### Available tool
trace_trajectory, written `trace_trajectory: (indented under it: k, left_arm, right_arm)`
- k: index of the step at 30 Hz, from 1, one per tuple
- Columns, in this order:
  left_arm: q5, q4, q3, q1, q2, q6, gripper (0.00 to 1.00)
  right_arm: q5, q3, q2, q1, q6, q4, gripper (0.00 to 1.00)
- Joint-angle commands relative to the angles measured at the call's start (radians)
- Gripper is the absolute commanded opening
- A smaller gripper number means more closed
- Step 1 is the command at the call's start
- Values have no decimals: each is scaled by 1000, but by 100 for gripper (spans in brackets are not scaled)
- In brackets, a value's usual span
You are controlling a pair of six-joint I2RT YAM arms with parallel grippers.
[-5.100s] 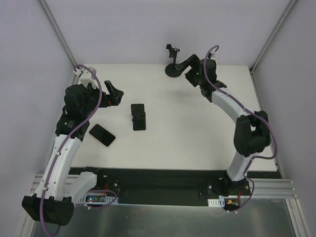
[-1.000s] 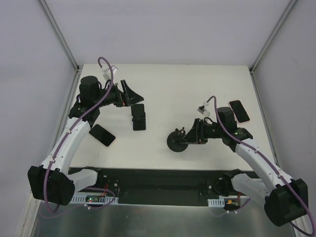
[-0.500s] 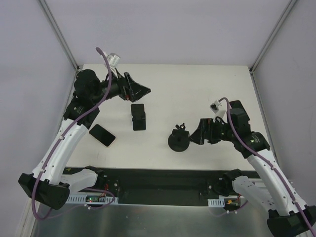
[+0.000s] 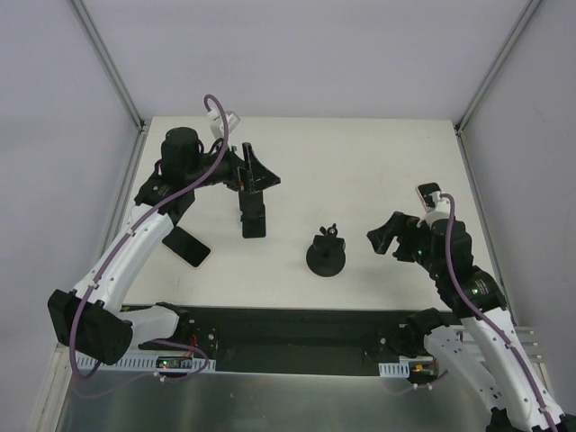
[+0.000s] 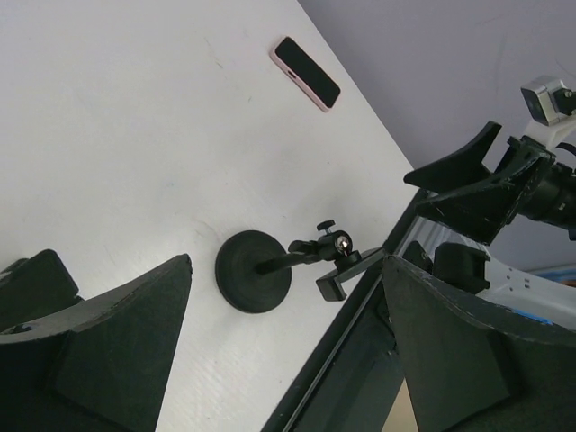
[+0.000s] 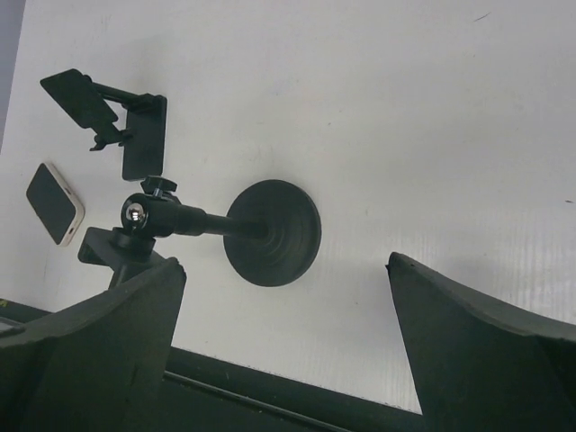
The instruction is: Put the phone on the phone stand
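Observation:
A black phone stand (image 4: 325, 256) with a round base stands upright near the table's front middle; it also shows as the stand (image 5: 255, 271) and the stand (image 6: 270, 232). One dark phone (image 4: 186, 246) lies flat at the front left, seen too as the phone (image 6: 52, 203). A second, pink-edged phone (image 5: 306, 73) lies at the far right, partly hidden under my right arm in the top view. My right gripper (image 4: 383, 236) hangs open just right of the stand, touching nothing. My left gripper (image 4: 258, 171) is open above a black folding holder (image 4: 253, 214).
The folding holder (image 6: 135, 126) sits left of centre, between the left phone and the round stand. The table's black front rail (image 4: 297, 326) runs close in front of the stand's base. Grey walls enclose the table on three sides.
My right gripper carried the round-based stand from the back to the front middle, opened, let it go and drew back to the right. My left gripper shifted slightly over the folding holder.

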Motion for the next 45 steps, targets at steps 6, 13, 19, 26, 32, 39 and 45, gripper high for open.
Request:
trace_trajectory:
  k: [6,13,19,26,32,39,45]
  left_arm:
    - [118,19,31,-40,72,-45,85]
    - [116,19,28,-46,80,-44,85]
    - [108,19,25,-59,87,-39,85]
    - [107,19,23,-65,90,-33,85]
    - [107,20,23,-66,90,-33,85]
    - [107,19,22,-69,92,-27,85]
    - [107,19,22,-73,93,-25,85]
  right_arm:
    - [-537,-153,146,6,234,511,97]
    - [-595,-270,169,62,410,726,96]
    - [-574,-299,221,82,489,835,87]
    - [-594,-311,283,85,529,888,61]
    - [-571,-342,313,82,519,883,36]
    - [-623,-369,427,67,506,944,6]
    - [-718,-393,468,18,464,1000,1]
